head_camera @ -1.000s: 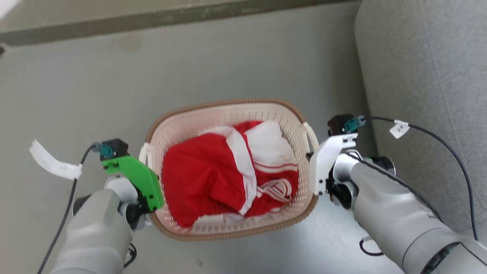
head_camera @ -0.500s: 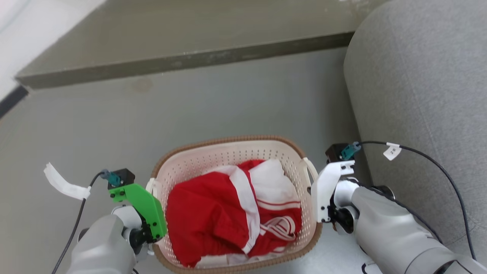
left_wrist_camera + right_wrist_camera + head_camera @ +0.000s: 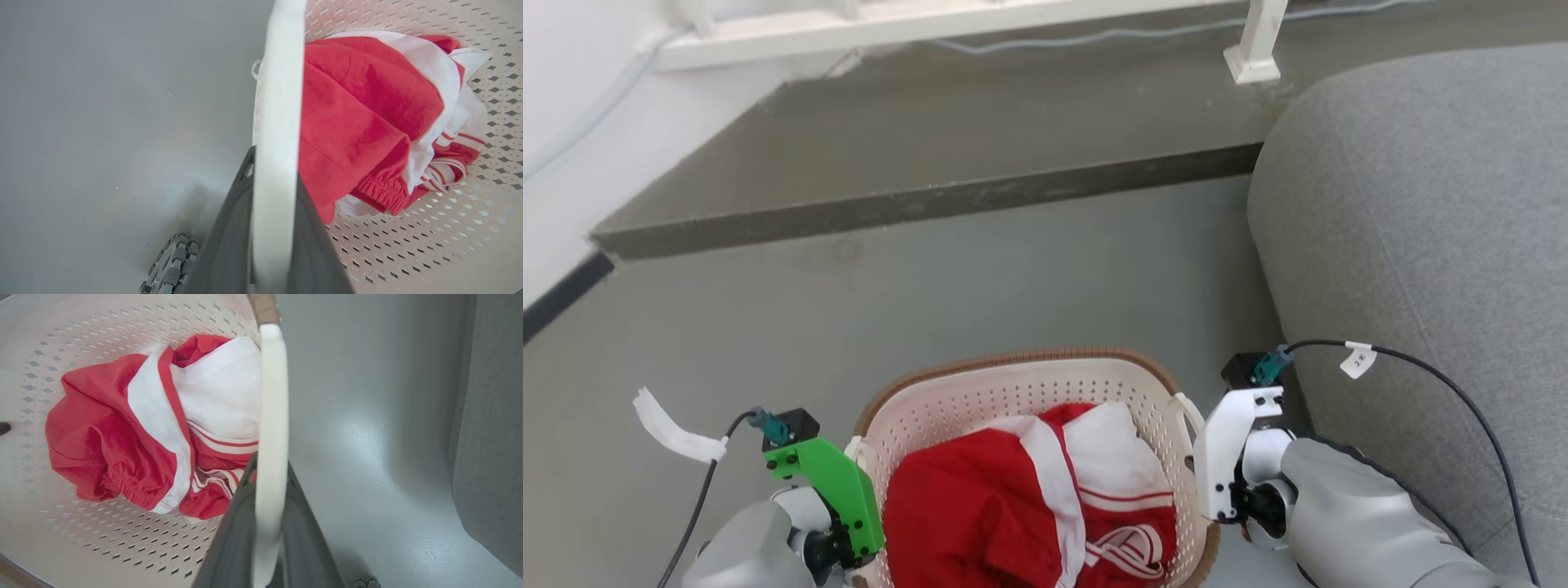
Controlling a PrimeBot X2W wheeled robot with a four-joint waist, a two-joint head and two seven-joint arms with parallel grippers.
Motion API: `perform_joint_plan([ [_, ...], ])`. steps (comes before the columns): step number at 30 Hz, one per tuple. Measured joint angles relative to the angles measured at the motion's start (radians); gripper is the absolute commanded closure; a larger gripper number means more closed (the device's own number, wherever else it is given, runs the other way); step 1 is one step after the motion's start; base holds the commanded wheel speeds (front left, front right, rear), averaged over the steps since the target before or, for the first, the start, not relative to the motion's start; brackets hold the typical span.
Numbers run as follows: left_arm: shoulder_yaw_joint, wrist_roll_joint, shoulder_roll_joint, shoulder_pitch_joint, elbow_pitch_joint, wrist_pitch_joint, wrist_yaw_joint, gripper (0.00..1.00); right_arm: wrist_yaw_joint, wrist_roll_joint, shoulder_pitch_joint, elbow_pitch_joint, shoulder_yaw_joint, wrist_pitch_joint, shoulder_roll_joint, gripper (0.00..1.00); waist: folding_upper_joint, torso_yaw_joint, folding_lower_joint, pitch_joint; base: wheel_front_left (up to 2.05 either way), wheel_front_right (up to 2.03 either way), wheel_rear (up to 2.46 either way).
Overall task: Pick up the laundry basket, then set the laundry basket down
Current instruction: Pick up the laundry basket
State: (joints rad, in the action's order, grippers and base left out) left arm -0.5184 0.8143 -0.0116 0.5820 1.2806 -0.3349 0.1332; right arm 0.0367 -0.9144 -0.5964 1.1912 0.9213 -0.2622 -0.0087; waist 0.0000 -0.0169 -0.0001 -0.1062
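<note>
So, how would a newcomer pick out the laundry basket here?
Find the grey sofa on the head view's right; just left of it, bottom centre, is the laundry basket. It is cream-white perforated plastic with a brown woven-look rim, red-and-white clothing inside, and the left gripper and right gripper shut on its white side handles.

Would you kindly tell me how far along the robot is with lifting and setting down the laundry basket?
Done: the left gripper and right gripper are each shut on a white handle of the laundry basket. In hand: the basket seems held off the floor, clothes inside. Left: setting it down and letting go.
</note>
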Motion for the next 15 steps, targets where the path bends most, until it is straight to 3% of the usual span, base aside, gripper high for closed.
perform_joint_plan([
  [15,0.000,0.019,0.003,-0.046,0.004,-0.038,0.000,1.00,0.010,-0.013,0.046,0.010,0.008,-0.040,0.002,1.00,0.0000,-0.003,0.0000,0.073,0.00,0.00,0.00],
])
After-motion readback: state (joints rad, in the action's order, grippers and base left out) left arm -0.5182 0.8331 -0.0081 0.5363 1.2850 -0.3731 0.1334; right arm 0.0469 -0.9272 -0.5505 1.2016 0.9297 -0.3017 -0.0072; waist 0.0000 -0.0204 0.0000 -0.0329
